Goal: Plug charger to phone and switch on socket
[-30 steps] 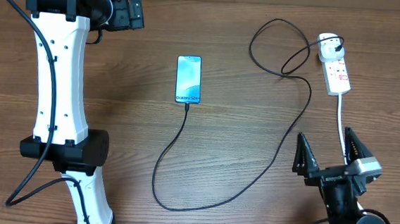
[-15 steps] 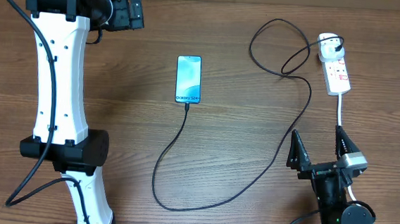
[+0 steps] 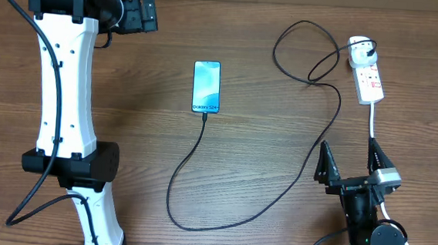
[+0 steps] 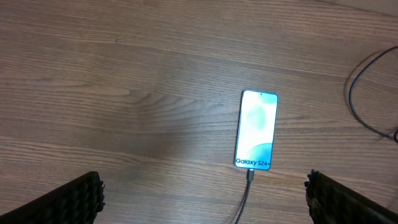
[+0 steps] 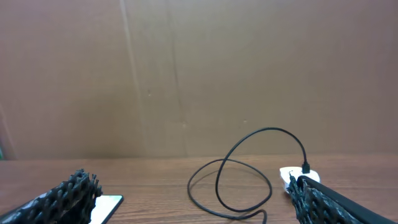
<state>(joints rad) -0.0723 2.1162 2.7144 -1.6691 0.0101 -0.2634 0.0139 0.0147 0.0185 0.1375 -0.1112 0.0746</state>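
The phone [image 3: 207, 86] is laid flat and screen up on the tabletop [image 3: 149, 133], at the upper middle of the overhead frame. Its lettered end is turned toward the lower edge, so that the port is offered to the charger [image 3: 309, 156]. The connector tip [image 3: 204, 115] is seen touching that end and, judged from the left wrist view, is seated in it.

The black cable is carried down in a wide bend through the lower middle. It then runs up to the right and into a loose loop at the upper right, where its far end is taken into the white plug head [image 3: 360, 46] at the top of the socket [image 3: 369, 80]. The slack is probably left so that the phone is not dragged. The thick white cord [image 3: 373, 122] is led from the socket straight down the frame.

The right hand [image 3: 348, 156] is placed at the lower right, spread wide with nothing held and its fingers pointed up the frame toward the socket. It is the nearer one for the switch. The left hand [image 3: 143, 12] is held at the upper left, also fully spread and empty, looking down on the phone.

The plugging is judged done. Whether the red switch has been pressed cannot be told.
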